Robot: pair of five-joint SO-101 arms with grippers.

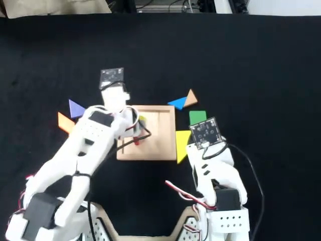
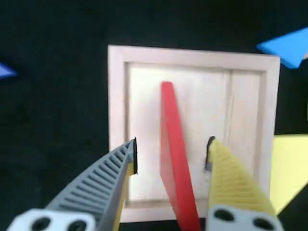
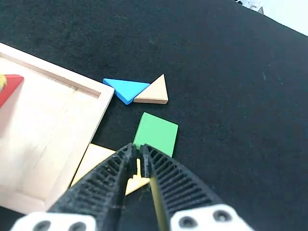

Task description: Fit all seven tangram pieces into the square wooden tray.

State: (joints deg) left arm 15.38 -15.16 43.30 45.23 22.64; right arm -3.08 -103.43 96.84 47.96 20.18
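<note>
The square wooden tray [image 1: 169,146] lies mid-table. A red piece [image 2: 175,168] stands on edge inside the tray [image 2: 192,54], leaning, between the open fingers of my left gripper [image 2: 171,154]; neither finger touches it. My right gripper [image 3: 137,154] is shut and empty, hovering over a corner of the yellow triangle [image 3: 96,161], just beside the green square [image 3: 156,134]. The blue triangle [image 3: 126,88] and tan triangle [image 3: 155,92] lie touching each other past the tray's [image 3: 57,74] corner. A purple triangle [image 1: 75,107] and an orange piece [image 1: 64,122] lie left of the tray.
The left arm [image 1: 90,145] reaches over the tray's left half. The right arm [image 1: 205,133] stands just right of the tray, above the yellow triangle [image 1: 182,143]. Black cloth covers the table, with wide free room at the far side and to the right.
</note>
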